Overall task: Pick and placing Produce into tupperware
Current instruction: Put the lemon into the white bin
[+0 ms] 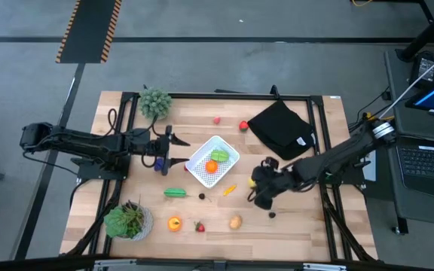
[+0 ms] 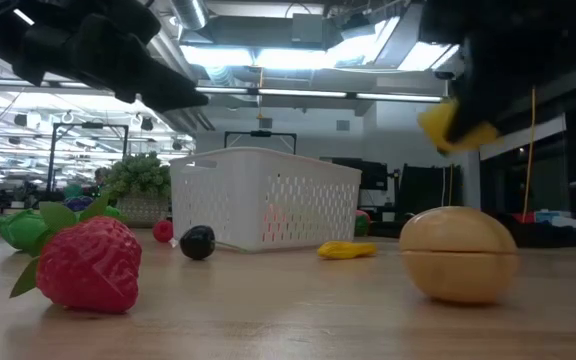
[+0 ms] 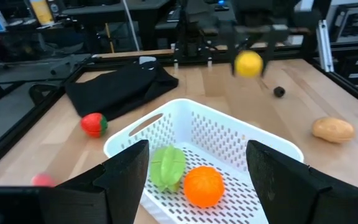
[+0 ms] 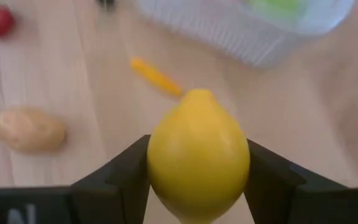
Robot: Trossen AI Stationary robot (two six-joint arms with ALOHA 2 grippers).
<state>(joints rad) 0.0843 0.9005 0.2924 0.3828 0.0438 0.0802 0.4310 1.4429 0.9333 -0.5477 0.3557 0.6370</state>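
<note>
1. Right gripper [image 4: 197, 180] closed on a yellow lemon [image 4: 197, 160], one dark finger on each side, held above the table to the right of the white tupperware [image 1: 232, 158] and apart from it; in the high view almost hidden by the dark gripper, only a yellow spot visible.
2. Left gripper [image 3: 197, 171] standing wide and empty, just at the left side of the tupperware, fingers [image 3: 126, 171] not touching the rim as far as can be seen.
3. Inside the tupperware: an orange fruit [image 3: 202, 185] and a light green piece [image 3: 168, 167], lying side by side on the mesh bottom; kind of the green piece not clear.
4. In front of the tupperware on the wood: a green vegetable [image 1: 175, 193], a small dark berry [image 1: 201, 196], a small yellow-orange piece [image 1: 229, 190], a strawberry [image 1: 200, 226], a tan potato [image 1: 235, 222] and an orange-yellow fruit [image 1: 174, 223].
5. Behind the tupperware: a pink piece [image 1: 217, 119] and a red strawberry [image 1: 242, 126], beside the black cloth [image 1: 281, 128]; the pink piece too small to name.
6. Something purple [image 1: 159, 163] under the left gripper, mostly covered by it, hard to make out.
7. Two potted plants [image 1: 155, 102] to the left of the tupperware, one behind and one in front.
</note>
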